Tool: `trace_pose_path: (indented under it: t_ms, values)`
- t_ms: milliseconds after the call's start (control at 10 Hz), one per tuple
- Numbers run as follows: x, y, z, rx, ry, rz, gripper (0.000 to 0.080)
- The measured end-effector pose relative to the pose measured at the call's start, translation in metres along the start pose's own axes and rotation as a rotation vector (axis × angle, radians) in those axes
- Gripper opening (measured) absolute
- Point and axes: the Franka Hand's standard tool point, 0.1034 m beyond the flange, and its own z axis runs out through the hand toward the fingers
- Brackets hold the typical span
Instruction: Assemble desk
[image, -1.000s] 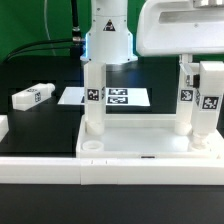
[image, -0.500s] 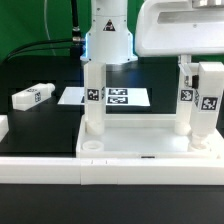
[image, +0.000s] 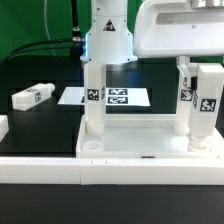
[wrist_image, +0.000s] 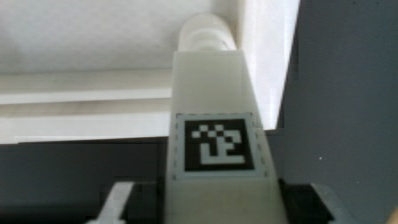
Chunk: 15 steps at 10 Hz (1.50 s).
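Note:
The white tabletop (image: 140, 135) lies with its rim up at the front of the exterior view. One leg (image: 92, 100) stands in its far left corner and one leg (image: 186, 95) in its far right corner. My gripper (image: 206, 66) is shut on a third tagged leg (image: 209, 105), upright at the near right corner; whether it sits in the socket is hidden. In the wrist view the gripper (wrist_image: 217, 205) holds this leg (wrist_image: 217, 120) between both fingers (wrist_image: 121, 200), the tabletop (wrist_image: 89, 60) beyond. A fourth leg (image: 32, 96) lies loose on the black table at the exterior view's left.
The marker board (image: 125, 97) lies flat behind the tabletop. The near left corner socket (image: 92, 147) is open. A low white rail (image: 60, 175) runs along the front, with another piece (image: 3, 128) at the exterior view's left. The arm's base (image: 105, 40) stands at the back.
The held leg has turned slightly in place at the near right corner. Nothing else has moved.

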Motion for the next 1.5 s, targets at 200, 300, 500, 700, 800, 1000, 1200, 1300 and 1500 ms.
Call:
trace_pose_path:
  t_ms: [200, 300, 500, 700, 800, 1000, 1200, 1300, 1500]
  values:
    - [-0.003, -0.001, 0.006, -0.002, 0.0, -0.003, 0.0288]
    - [-0.003, -0.001, 0.007, -0.002, 0.002, -0.003, 0.0288]
    - [-0.006, -0.001, 0.009, -0.002, 0.013, -0.004, 0.0288]
    - [-0.01, 0.0, 0.01, 0.001, 0.049, 0.009, 0.0288]
    - [-0.014, 0.001, 0.011, 0.004, 0.077, 0.023, 0.0288]
    - [-0.016, 0.001, 0.012, 0.009, 0.112, 0.035, 0.0288]
    - [-0.016, 0.001, 0.012, 0.008, 0.111, 0.035, 0.0459]
    - [-0.016, 0.001, 0.012, 0.008, 0.112, 0.035, 0.058]
    - [-0.011, 0.002, 0.0, 0.011, 0.082, 0.025, 0.0635]
